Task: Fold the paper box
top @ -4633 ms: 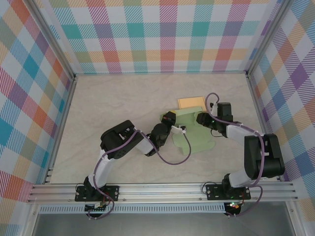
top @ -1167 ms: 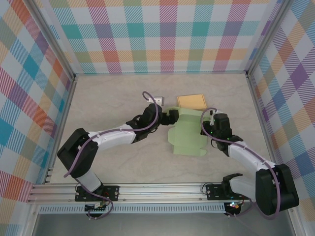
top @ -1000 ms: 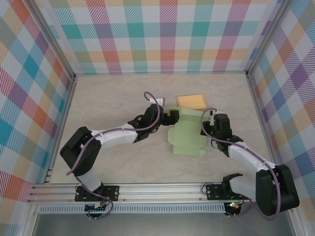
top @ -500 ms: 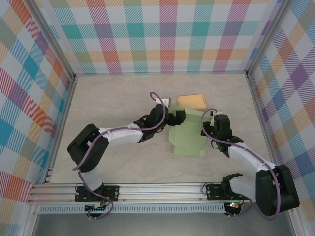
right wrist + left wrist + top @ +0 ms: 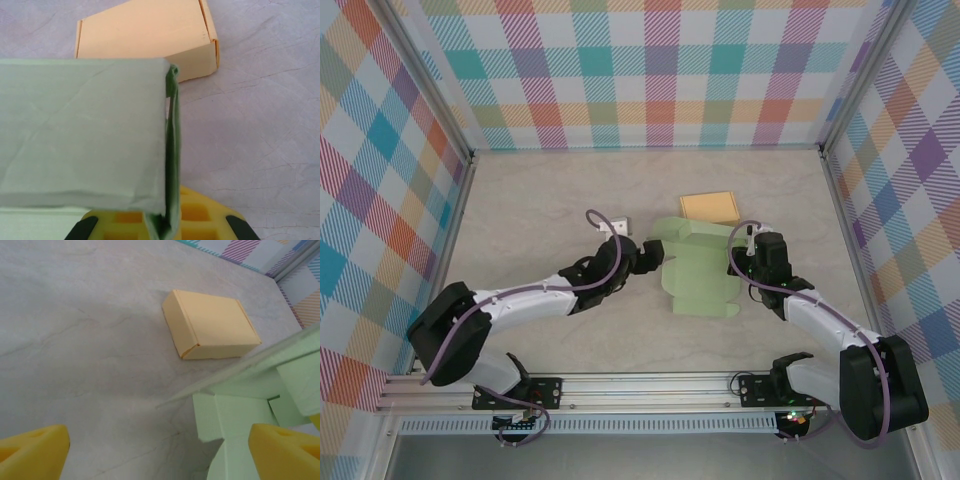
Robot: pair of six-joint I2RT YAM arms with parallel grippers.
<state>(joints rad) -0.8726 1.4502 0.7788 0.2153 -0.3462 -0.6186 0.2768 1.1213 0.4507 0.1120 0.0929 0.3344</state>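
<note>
At centre right of the top view, the green paper box [image 5: 700, 275] is lying half-folded on the desk [image 5: 540, 220]. The right hand [image 5: 748, 262] is pinching its right wall; the left hand [image 5: 655, 253], fingers apart, is hovering just left.

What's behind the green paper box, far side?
A closed orange box lies flat on the table just beyond the green box. In the right wrist view a green flap covers its near edge.
</note>
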